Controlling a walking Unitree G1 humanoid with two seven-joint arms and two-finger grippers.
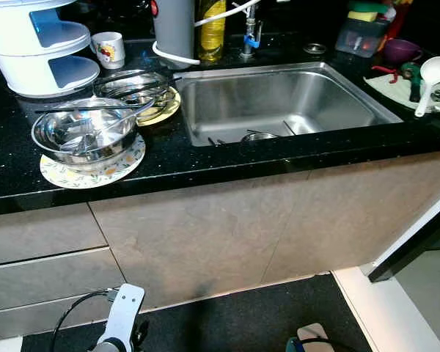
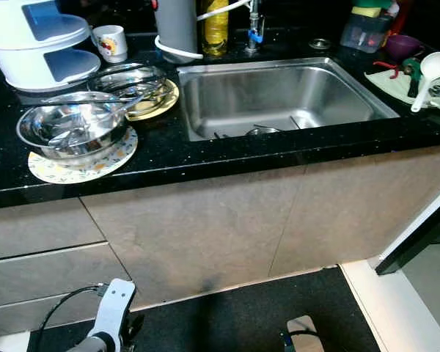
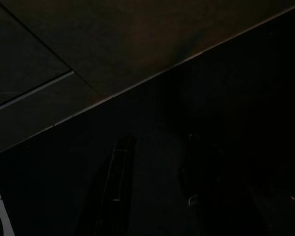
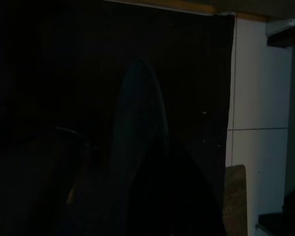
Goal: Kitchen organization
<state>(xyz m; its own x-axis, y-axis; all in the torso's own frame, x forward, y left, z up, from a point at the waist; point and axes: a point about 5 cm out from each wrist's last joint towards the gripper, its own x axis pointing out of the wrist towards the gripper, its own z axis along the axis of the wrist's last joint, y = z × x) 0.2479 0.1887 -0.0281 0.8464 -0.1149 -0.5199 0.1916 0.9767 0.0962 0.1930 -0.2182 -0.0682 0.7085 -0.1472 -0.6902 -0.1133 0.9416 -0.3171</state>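
Both arms hang idle at frame bottom. Left gripper (image 3: 157, 187) fingers sit narrowly apart, holding nothing; right gripper state cannot be told. Steel bowls (image 1: 84, 132) stacked at upper left, beside sink (image 1: 337, 81). Robot should approach squarely and lift the arms before reaching.
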